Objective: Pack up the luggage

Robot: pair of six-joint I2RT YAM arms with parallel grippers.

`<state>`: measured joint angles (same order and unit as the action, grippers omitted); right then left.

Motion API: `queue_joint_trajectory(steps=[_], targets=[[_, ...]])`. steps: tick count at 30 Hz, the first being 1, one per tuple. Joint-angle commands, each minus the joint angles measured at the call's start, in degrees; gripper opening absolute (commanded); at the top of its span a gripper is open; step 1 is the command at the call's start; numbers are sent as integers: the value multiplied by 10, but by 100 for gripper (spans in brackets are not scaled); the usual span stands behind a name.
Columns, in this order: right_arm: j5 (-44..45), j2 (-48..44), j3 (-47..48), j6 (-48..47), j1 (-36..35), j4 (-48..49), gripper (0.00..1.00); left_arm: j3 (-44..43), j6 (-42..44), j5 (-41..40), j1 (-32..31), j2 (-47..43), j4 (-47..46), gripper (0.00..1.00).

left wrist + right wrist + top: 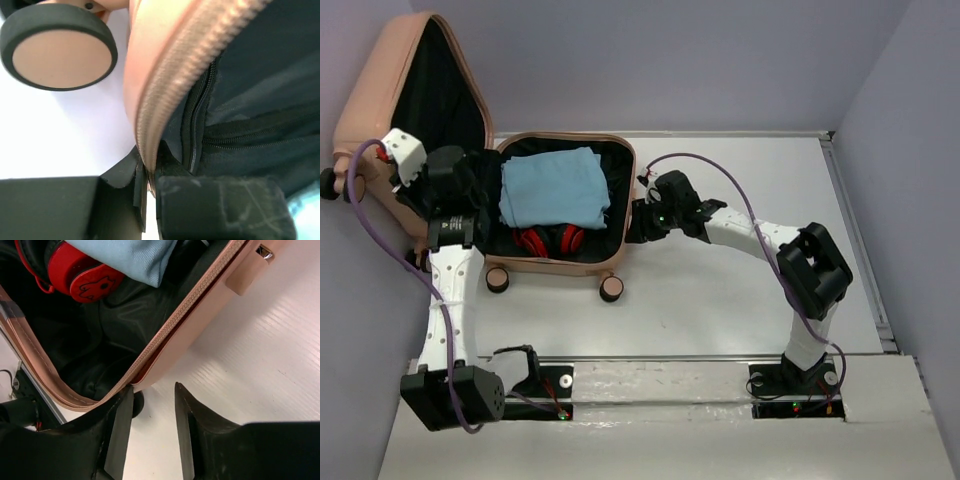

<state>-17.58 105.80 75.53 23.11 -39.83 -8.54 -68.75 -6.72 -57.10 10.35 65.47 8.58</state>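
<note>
luggage: the peach-pink hard-shell luggage [560, 264] is lying open at the far left corner of the tabletop [740, 300], with its lid [380, 90] standing raised on the left side.
contents: a folded light-blue cloth [555, 185] is resting on the black lining [100, 335]; red headphones [548, 240] are lying against the cloth's near side.
casters [612, 290]: two are facing the tabletop's near edge.
left claw [146, 187]: it is pinching the zippered rim [160, 90] on the left side of the luggage, one finger pressing on each face.
right claw [152, 390]: it is hovering at the right side of the luggage, fingers partly spread and clamping nothing, with bare tabletop showing between them and the shell's edge sitting just at one fingertip.
</note>
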Motion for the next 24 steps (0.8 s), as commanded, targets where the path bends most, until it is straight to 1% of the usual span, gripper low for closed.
queue_joint_trajectory(steps=[1, 2, 3, 5, 6, 7, 8, 11, 12, 14, 15, 16, 17, 18, 19, 20, 21, 22, 24], targets=[[40, 37, 22, 16, -5, 54, 32, 43, 43, -12, -123, -53, -62, 6], [34, 39, 23, 18, -5, 55, 29, 50, 43, -17, -182, -69, -73, 6], [33, 41, 23, 21, -5, 55, 18, 61, 43, -32, -210, -76, -76, 6], [31, 42, 21, 25, -5, 58, 11, 68, 37, -46, -264, -94, -77, 6], [32, 41, 19, 25, -5, 58, 7, 75, 34, -50, -314, -99, -77, 6], [33, 36, 16, 26, -5, 60, 7, 79, 30, -56, -340, -111, -76, 6], [39, 33, 9, 27, -5, 61, 7, 89, 21, -60, -392, -117, -75, 6], [48, 14, -3, 22, -5, 62, 7, 97, 4, -62, -478, -124, -66, 6], [56, 7, -15, 19, -5, 62, 7, 97, -7, -54, -542, -122, -62, 6], [77, -18, -31, 12, -5, 60, 7, 89, -8, -24, -603, -113, -53, 6], [83, -28, -49, 8, -5, 58, 7, 70, -21, -10, -679, -110, -48, 6], [88, -39, -62, 7, 1, 56, 7, 59, -16, 1, -717, -104, -52, 14], [97, -62, -75, 7, 6, 56, 7, 46, -8, 8, -752, -98, -55, 26], [100, -73, -88, 9, 17, 56, 7, 13, 2, 16, -784, -91, -55, 42], [105, -84, -115, 7, 22, 56, 7, -5, 10, 22, -812, -83, -55, 61], [111, -106, -128, 6, 28, 56, 7, -38, 16, 26, -860, -65, -54, 86], [112, -106, -142, 6, 34, 55, 7, -55, 20, 30, -877, -56, -53, 92], [113, -131, -157, 7, 41, 55, 7, -68, 21, 51, -891, -50, -53, 95], [115, -160, -204, 10, 63, 55, 7, -102, 16, 75, -903, -35, -52, 96]])
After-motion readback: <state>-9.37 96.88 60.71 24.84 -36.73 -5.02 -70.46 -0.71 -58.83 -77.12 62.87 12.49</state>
